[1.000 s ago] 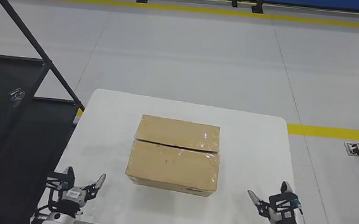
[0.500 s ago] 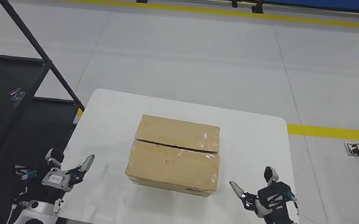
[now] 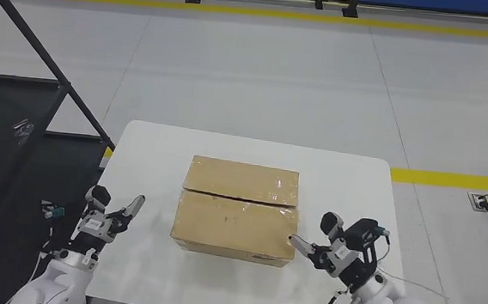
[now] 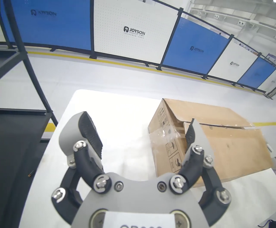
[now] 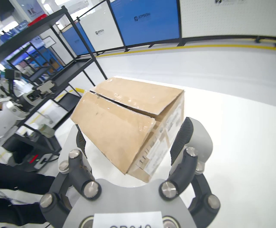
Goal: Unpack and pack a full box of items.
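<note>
A brown cardboard box (image 3: 237,210) lies in the middle of the white table (image 3: 345,186), its two top flaps down with a slit between them and clear tape over the seam. My left gripper (image 3: 115,207) stands open near the table's front left, a short way from the box's left end (image 4: 168,138). My right gripper (image 3: 312,239) is open at the front right, just off the box's near right corner (image 5: 138,170). Nothing is between either pair of fingers.
A black metal shelf rack (image 3: 23,109) stands left of the table, close to the left arm. Bare table surface lies on both sides of the box and behind it. Blue and white fence panels (image 4: 133,32) line the far side of the floor.
Both arms have risen from the table's front edge and moved inward toward the box, the right gripper ending close to its near right corner. The box has not moved.
</note>
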